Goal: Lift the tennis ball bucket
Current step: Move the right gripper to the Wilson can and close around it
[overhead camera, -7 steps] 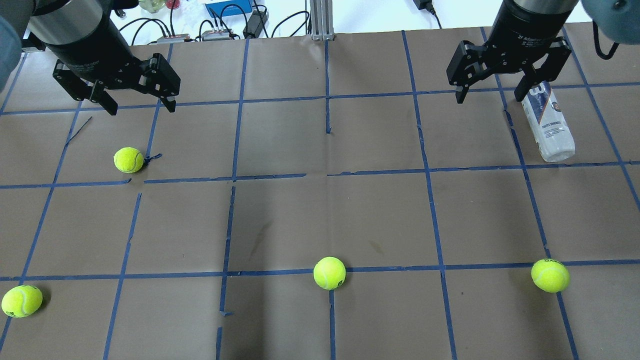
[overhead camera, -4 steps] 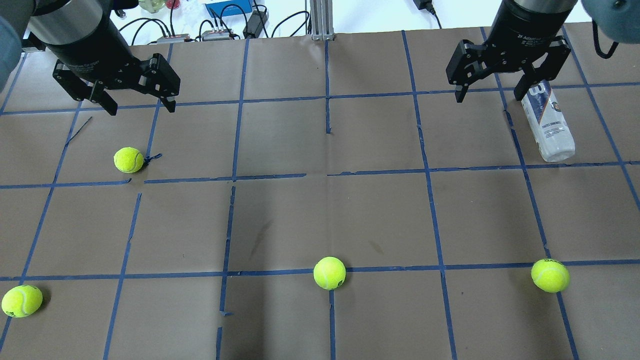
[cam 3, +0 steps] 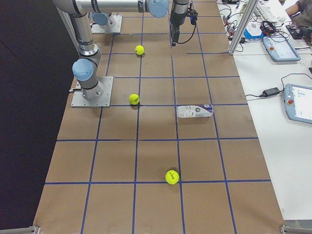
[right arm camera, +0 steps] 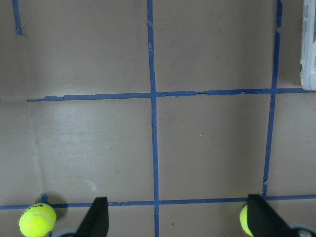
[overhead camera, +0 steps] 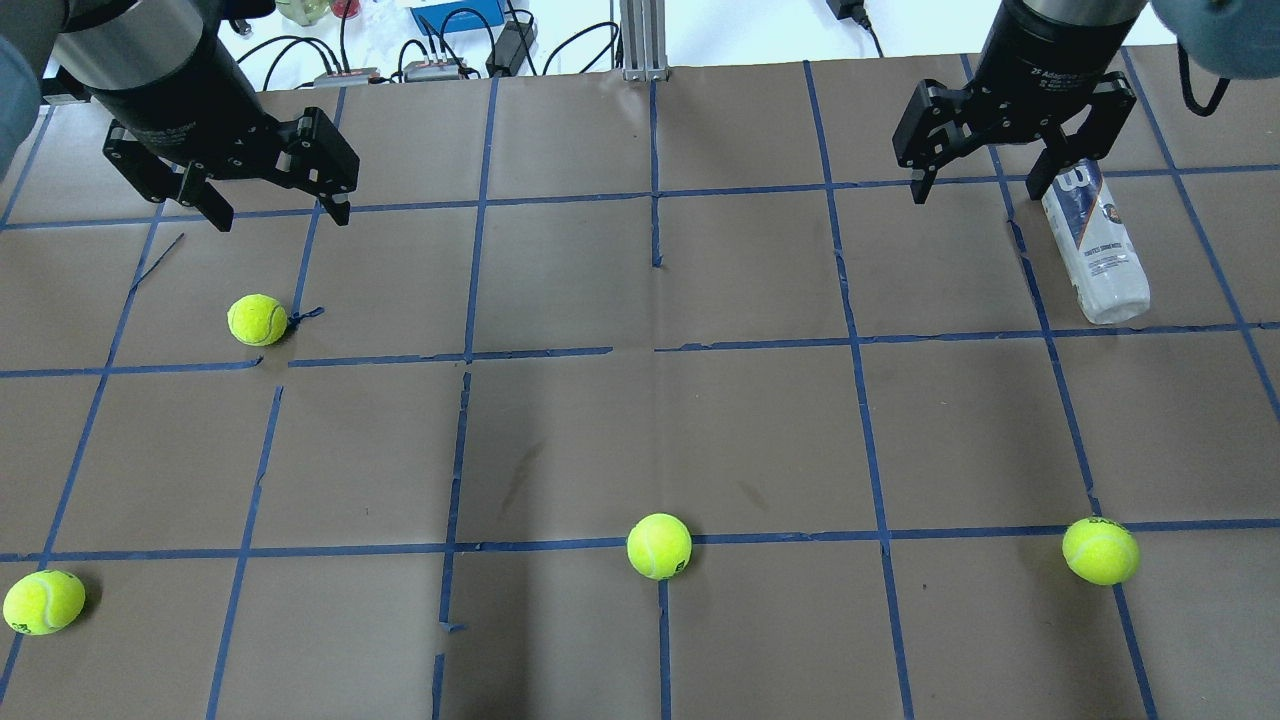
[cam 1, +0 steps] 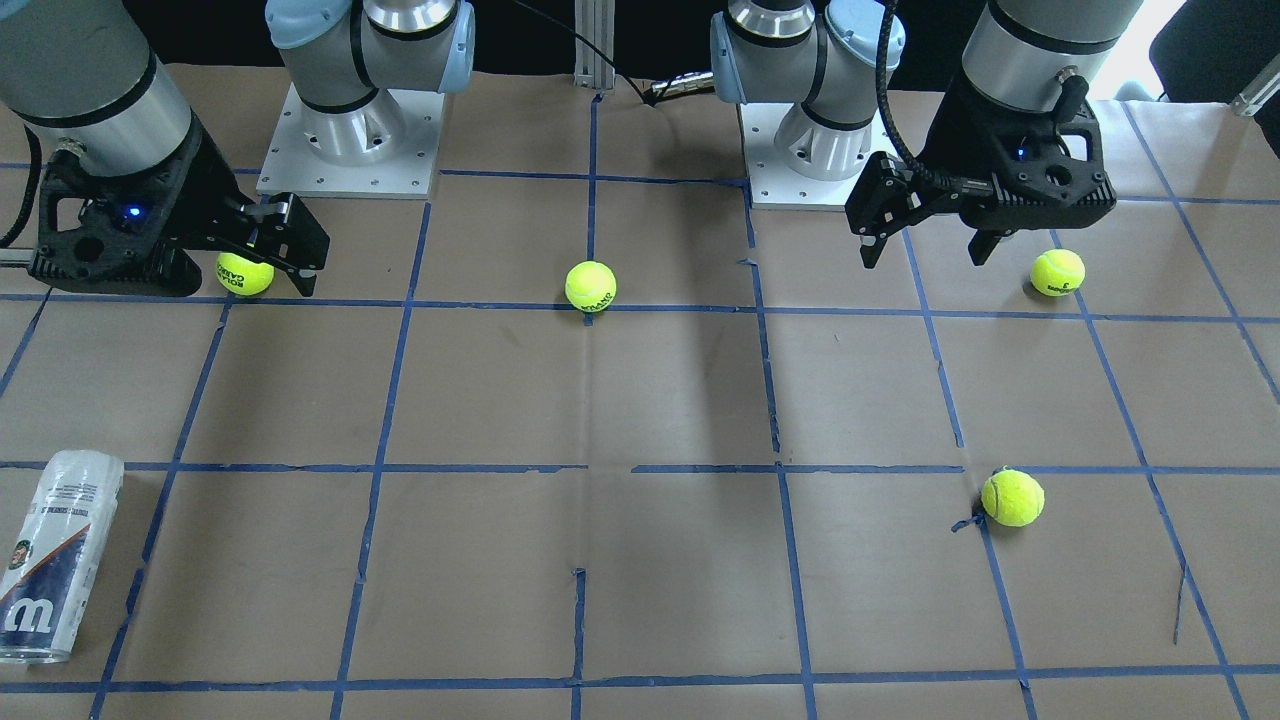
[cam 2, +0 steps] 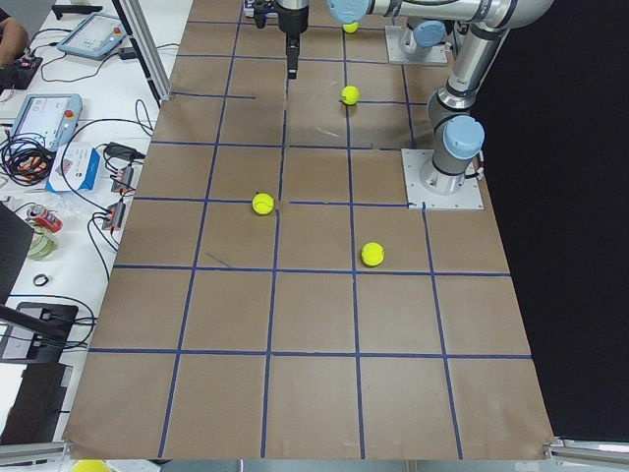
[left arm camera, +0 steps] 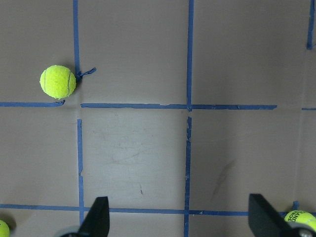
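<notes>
The tennis ball bucket (overhead camera: 1095,245) is lying on its side on the brown-papered table (overhead camera: 760,430), on the robot's right and towards the far edge, with its "W" end pointing away from the robot. It is looking empty, since the four tennis balls (overhead camera: 659,546) are sitting loose and well apart from it.

The right gripper (overhead camera: 980,190) is hanging above the table with its fingers spread wide and nothing between them. In its wrist view only the bucket's edge (right arm camera: 308,49) is showing, so it is not yet over it. The left gripper (overhead camera: 283,213) is also hanging spread and empty.

The clear plastic is probably making the bucket light, thin-walled, smooth and quick to roll. A grasp across the round body near mid-length is looking best, squeezing gently so the wall is not buckling.
</notes>
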{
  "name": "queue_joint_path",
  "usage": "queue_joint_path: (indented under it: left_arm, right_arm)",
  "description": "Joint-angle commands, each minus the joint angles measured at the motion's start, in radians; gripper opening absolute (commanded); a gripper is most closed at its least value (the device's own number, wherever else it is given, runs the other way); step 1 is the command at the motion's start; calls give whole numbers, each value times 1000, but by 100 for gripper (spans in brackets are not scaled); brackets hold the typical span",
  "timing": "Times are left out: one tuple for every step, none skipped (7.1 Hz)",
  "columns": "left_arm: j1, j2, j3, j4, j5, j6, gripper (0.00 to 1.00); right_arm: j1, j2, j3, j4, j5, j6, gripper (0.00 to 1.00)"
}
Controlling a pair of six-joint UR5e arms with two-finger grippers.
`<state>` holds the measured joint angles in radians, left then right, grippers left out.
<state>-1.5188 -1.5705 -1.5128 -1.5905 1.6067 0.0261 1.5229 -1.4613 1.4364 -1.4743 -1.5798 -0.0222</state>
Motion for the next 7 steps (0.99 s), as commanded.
queue_joint_path:
  left_arm:
    - [-3,0,-3,0,-1,0,100]
    - [-3,0,-3,0,-1,0,100]
    - [-3,0,-3,0,1,0,100]
    - [-3,0,-1,0,1,0,100]
    - [-1,0,-3,0,1,0,100]
    - [-1,0,-3,0,1,0,100]
    - [-1,0,-1,0,1,0,100]
  right_arm:
    - [-1,18,-17,-6,3,2,100]
    - [-3,42,-65,-12,1,-8,100]
    - [-12,94,-88,-18,-6,-8,100]
    - [-64,146,-108,-64,-64,-22,100]
    - [-149,206,-114,-98,-75,-97,100]
    - [-227,258,-114,-112,-71,-103,100]
    - [-272,322,-111,-242,-83,-149,100]
